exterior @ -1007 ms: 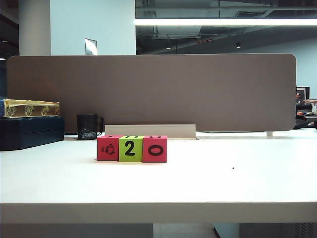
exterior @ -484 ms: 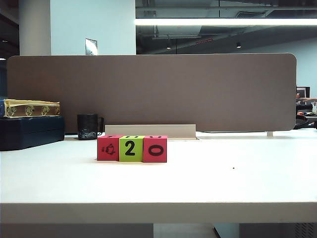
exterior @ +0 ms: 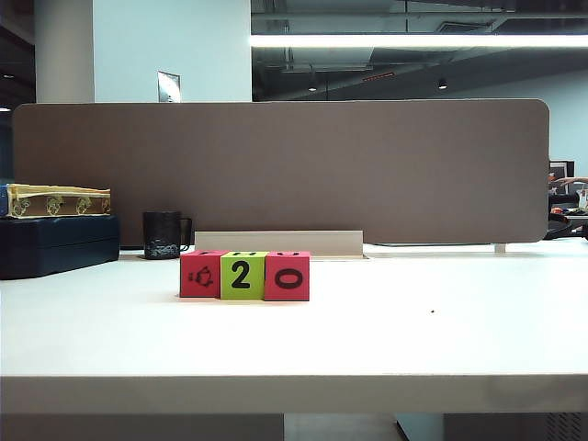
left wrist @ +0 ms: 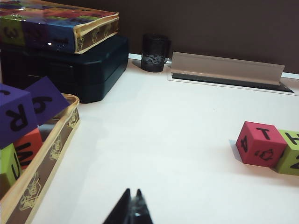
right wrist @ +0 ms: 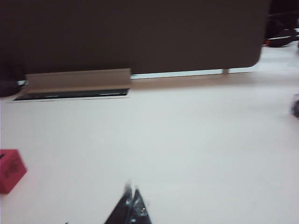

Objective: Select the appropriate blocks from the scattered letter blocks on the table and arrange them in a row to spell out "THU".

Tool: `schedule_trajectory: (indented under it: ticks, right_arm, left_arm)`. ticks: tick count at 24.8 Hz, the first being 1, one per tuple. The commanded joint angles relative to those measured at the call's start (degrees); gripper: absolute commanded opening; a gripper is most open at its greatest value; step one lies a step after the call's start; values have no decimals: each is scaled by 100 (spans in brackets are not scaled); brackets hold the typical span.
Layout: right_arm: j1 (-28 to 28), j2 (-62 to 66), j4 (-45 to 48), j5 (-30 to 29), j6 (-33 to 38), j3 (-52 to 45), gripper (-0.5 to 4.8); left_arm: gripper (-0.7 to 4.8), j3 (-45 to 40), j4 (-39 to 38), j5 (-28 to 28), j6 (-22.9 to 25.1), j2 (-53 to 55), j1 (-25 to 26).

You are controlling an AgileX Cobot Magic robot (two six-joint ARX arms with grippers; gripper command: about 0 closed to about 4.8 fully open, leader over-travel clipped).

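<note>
Exterior view: three blocks are seen in a touching row on the table [exterior: 386,331], at about 9 o'clock from table centre. Red block [exterior: 201,275] with an animal drawing at the left end, green block [exterior: 243,275] showing "2" in the middle, second red block [exterior: 287,277] showing "0" at the right end. Mug [exterior: 163,235] is set at 11 o'clock from the row, against the divider [exterior: 367,165]. A dark case [exterior: 55,243] with a plastic-wrapped box of blocks on top is seen at 9 o'clock. No arm or gripper is seen here.

Left wrist view: left gripper [left wrist: 131,211] is held over bare table, fingertips pressed together, nothing between them. Red block [left wrist: 260,143] shows "T" on top; green block [left wrist: 290,151] touching it shows "H", partly cut by the frame edge. A tray [left wrist: 44,154] of spare letter blocks is seen beside the gripper, well apart from the row.

Right wrist view (blurred): right gripper [right wrist: 131,206] is held over bare table, tips together, empty. One red block [right wrist: 10,170] is caught at the frame edge; its letter cannot be read.
</note>
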Motion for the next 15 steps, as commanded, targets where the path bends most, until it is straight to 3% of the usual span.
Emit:
schedule_trajectory:
  ticks: [1, 3, 5, 11, 15]
  right_arm:
    - [-811, -308, -184, -1051, 26, 20, -1]
    - [-1307, -763, -763, -1121, 2, 11, -1]
    - [-1410, -968, -826, -1091, -77, -55, -1]
    - [-1414, -1530, -824, -1217, -48, -581, -1]
    - [-1416, -1794, -1408, -1261, -107, -619, -1]
  left_arm:
    - [-4, 15, 57, 28, -15, 7, 0]
    - [-4, 15, 57, 26, -15, 7, 0]
    - [-4, 15, 57, 26, -15, 7, 0]
    - [-4, 15, 50, 26, -15, 7, 0]
    - [-4, 15, 42, 26, -15, 7, 0]
